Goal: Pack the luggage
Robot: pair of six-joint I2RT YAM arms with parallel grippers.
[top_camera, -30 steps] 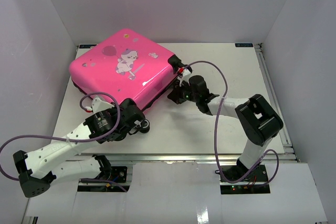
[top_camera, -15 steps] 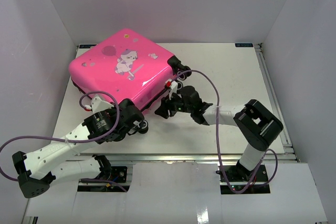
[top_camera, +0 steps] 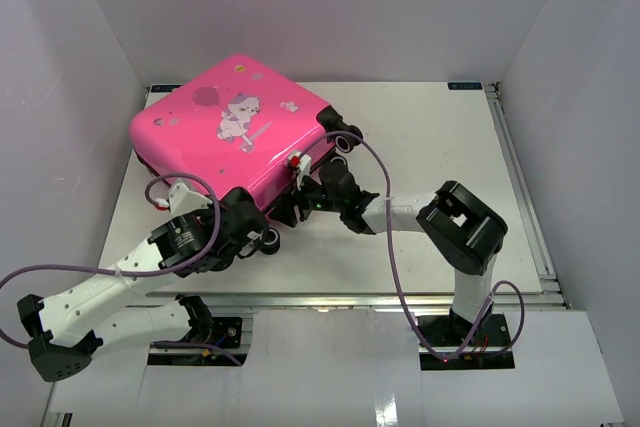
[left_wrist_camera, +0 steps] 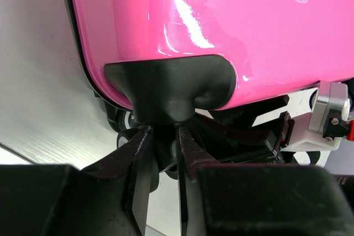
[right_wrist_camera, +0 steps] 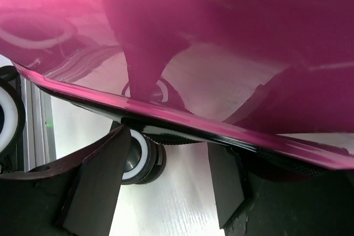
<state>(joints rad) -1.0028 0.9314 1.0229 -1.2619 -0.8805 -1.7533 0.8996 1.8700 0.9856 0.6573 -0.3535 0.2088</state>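
Worktop comes first: a white board between white walls, with the luggage lying on its far left part, skewed, pink printed shell facing up. The shell looks shut from above, but whether the zip is run round cannot be told.

Both arms reach to the case's near edge and crowd each other there. The right end effector has its fingers spread wide beneath the overhanging pink rim and holds nothing; a wheel stands just beyond them. The left end effector sits at the near corner, its fingers drawn narrow on either side of a dark part under the black wheel housing. Whether they truly clamp it cannot be told.

Trouble would most likely start at that corner. The housing is rounded and glossy, so a narrow hold could slip off under a pull. The case could skid or swing toward the left wall if pushed unevenly. The spread right fingers could snag the rim's black trim, or the two end effectors could knock together.
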